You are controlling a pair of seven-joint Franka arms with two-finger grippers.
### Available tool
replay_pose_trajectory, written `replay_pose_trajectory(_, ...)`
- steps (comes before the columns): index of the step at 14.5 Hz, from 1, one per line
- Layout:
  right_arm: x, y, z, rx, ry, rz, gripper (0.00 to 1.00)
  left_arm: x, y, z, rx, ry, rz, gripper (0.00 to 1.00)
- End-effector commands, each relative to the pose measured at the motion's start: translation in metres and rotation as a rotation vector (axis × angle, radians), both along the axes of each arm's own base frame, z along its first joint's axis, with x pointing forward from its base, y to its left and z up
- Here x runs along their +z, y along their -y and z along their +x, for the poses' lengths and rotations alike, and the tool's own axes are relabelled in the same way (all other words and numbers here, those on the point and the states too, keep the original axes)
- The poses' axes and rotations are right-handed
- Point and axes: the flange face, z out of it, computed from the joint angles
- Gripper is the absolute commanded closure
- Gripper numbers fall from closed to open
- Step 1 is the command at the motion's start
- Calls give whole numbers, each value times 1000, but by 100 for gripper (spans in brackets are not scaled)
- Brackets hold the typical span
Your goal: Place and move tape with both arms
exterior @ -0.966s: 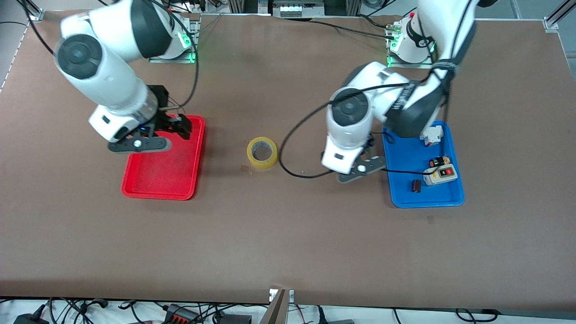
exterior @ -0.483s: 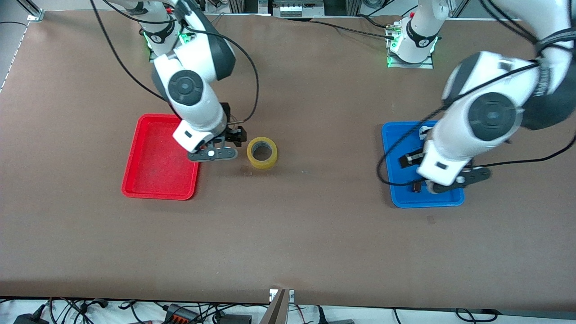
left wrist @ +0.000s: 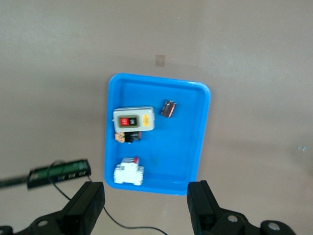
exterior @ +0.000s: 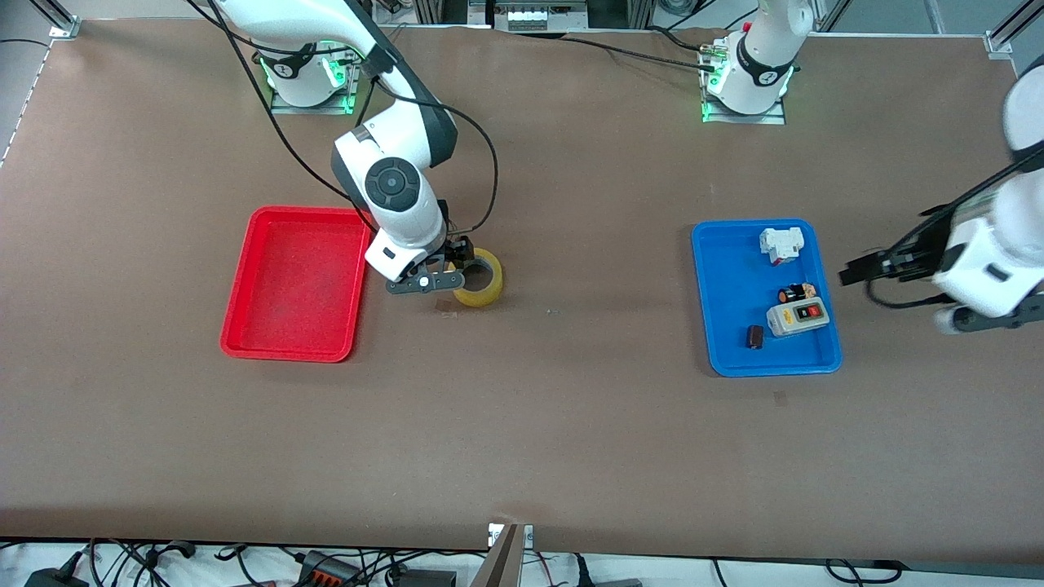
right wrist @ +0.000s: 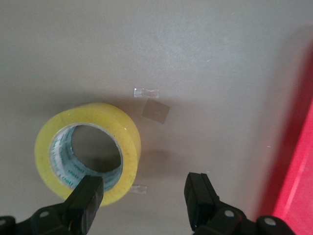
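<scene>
Table (exterior: 522, 440): brown surface carrying everything.
Right arm (exterior: 391, 183): reaches from its base down to the middle of the table — its wrist hangs over the edge of the tape on the red tray's side.
Left arm (exterior: 991, 253): waits, drawn off past the blue tray toward its own end of the table.
Red tray (exterior: 289, 281): lies flat toward the right arm's end, just beside the tape, with nothing seen in it.
Blue tray (exterior: 763, 350): lies toward the left arm's end and holds a switch box (exterior: 798, 317) and a few smaller parts.
Tape (exterior: 481, 281): rests flat on the bare table between the two trays, well apart from the blue one.
Tape direction: the hole faces straight up, so its axis stands vertical — being round, it has no long side to favour.
Right gripper (right wrist: 144, 196): spread wide with nothing held; in the right wrist view one finger (right wrist: 85, 196) sits over the roll's wall and the other (right wrist: 199, 193) over bare table.
Left gripper (left wrist: 146, 208): spread apart, holding nothing, high over the table beside the blue tray.
Risk: as I judge it, the finger over the wall could land on top of the roll instead of inside the hole, pressing or skidding it.
Second risk: a shallow pinch on the slick outer face may let the roll slip or tilt.
</scene>
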Motion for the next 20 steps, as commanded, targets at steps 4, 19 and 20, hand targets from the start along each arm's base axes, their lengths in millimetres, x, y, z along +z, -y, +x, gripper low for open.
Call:
replay_pose_trajectory(4, -42, -18, -11, -20, 22, 20, 2, 27, 2, -56, -98, 24, -2, 0)
replay_pose_trajectory(19, -54, -22, -6, -84, 62, 52, 88, 49, 22, -83, -122, 65, 8, 0)
replay_pose_trajectory(20, -45, -23, -5, -89, 72, 59, 91, 49, 22, -83, -122, 65, 10, 0)
